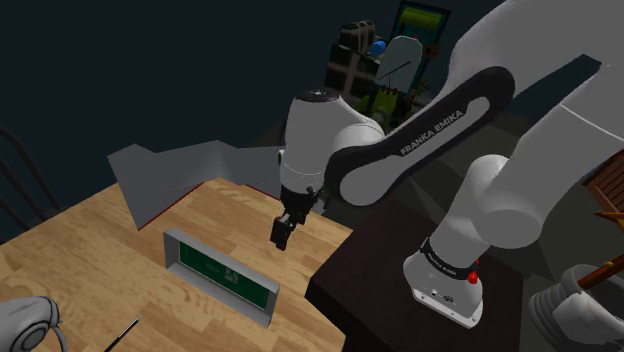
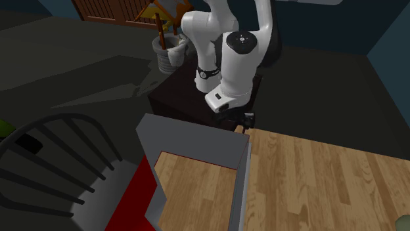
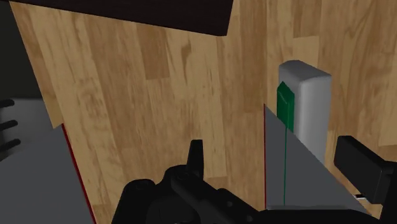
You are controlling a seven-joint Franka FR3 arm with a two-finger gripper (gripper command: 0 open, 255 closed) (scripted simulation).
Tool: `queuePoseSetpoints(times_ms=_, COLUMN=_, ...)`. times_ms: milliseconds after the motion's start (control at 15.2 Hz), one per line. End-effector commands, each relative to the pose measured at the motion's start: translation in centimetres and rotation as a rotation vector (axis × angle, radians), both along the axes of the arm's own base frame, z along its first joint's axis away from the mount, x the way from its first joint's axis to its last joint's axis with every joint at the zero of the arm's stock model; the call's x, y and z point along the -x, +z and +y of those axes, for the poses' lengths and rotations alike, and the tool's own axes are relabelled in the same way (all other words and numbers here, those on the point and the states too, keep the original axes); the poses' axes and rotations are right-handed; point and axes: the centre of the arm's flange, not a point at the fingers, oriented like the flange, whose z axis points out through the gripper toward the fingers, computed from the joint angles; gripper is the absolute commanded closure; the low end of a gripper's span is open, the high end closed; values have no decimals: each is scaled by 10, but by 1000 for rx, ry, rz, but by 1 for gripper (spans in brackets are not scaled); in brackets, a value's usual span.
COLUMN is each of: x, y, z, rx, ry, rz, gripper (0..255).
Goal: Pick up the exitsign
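The exit sign is a long grey-framed slab with a green face, standing on its long edge on the wooden table. My black gripper hangs above the table, just off the sign's far side toward the shoulder view's right, not touching it. In the wrist view the fingers stand wide apart with nothing clasped, and the sign lies ahead of my gripper, nearer the other finger. The gripper peeks out behind a grey panel in the second exterior view.
A folded grey panel with red edges stands on the table's far side; it is also close under the hand. The dark stand borders the table. A grey rounded object and a thin black stick lie near the front. A chair stands beside the table.
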Motion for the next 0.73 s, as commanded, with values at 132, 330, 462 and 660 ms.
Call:
queuePoseSetpoints(times_ms=132, x=3, y=-36, z=40, rx=-5, ry=24, rz=-9, gripper=0)
queuePoseSetpoints(times_ms=330, x=4, y=-62, z=69, rx=-7, ry=42, rz=-16, gripper=0)
queuePoseSetpoints(times_ms=462, x=5, y=-75, z=82, rx=-8, ry=50, rz=-19, gripper=0)
queuePoseSetpoints(times_ms=660, x=5, y=-90, z=82, rx=-8, ry=50, rz=-19, gripper=0)
